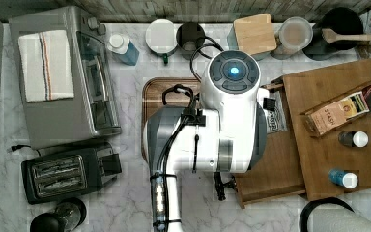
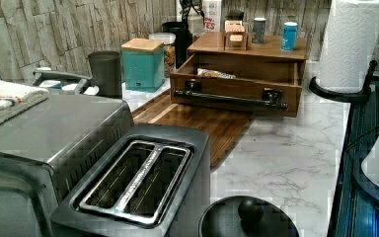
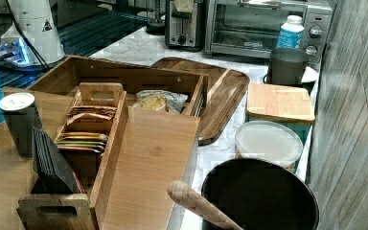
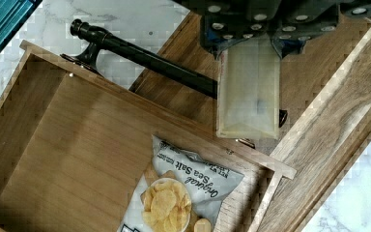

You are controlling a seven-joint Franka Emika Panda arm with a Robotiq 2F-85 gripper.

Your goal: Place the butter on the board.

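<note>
Pale butter stick point(image 4: 248, 89) clamped in my tool point(image 4: 247, 41) above the drawer handle point(image 4: 145, 58); chip bag point(image 4: 183, 193) in the drawer reads "Original Sea Salt".

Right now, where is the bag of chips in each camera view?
Top view: chip bag beside the white arm, partly hidden.
Left view: chip bag peeking above the drawer front.
Right view: chip bag inside the drawer.
Wrist view: chip bag in a drawer corner.
Shared landmark: the open wooden drawer.
</note>
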